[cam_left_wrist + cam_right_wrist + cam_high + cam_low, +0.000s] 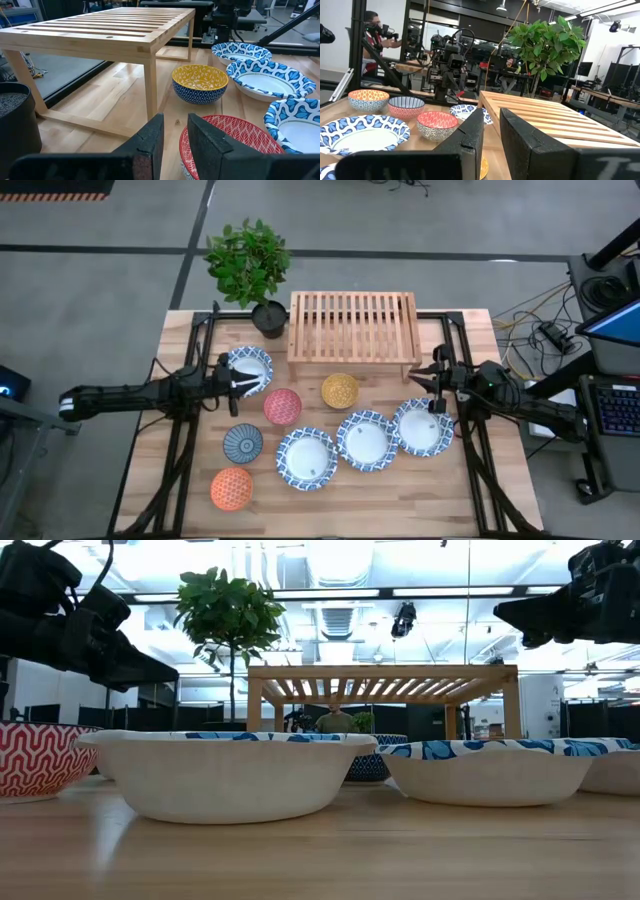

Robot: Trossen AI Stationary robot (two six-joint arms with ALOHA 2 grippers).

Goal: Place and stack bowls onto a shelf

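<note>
The slatted light-wood shelf (353, 327) stands on its short legs at the table's far middle. Four wide blue-rimmed bowls rest on the table: one (252, 360) far left and three (306, 458) (367, 440) (423, 426) in a near row. Red (282, 406) and yellow small bowls sit between them, teal and orange ones at the near left. My left gripper (255, 380) (176, 125) hovers over the far-left wide bowl's near rim, fingers a narrow gap apart, holding nothing. My right gripper (416, 377) (491, 117) hangs off the shelf's near right corner, likewise narrowly open and holding nothing.
A leafy plant (250, 260) in a black pot (270, 318) stands just left of the shelf at the far edge. Black frame rails (190, 430) run along the table's left and right sides. Bare wood lies along the near right (430, 500).
</note>
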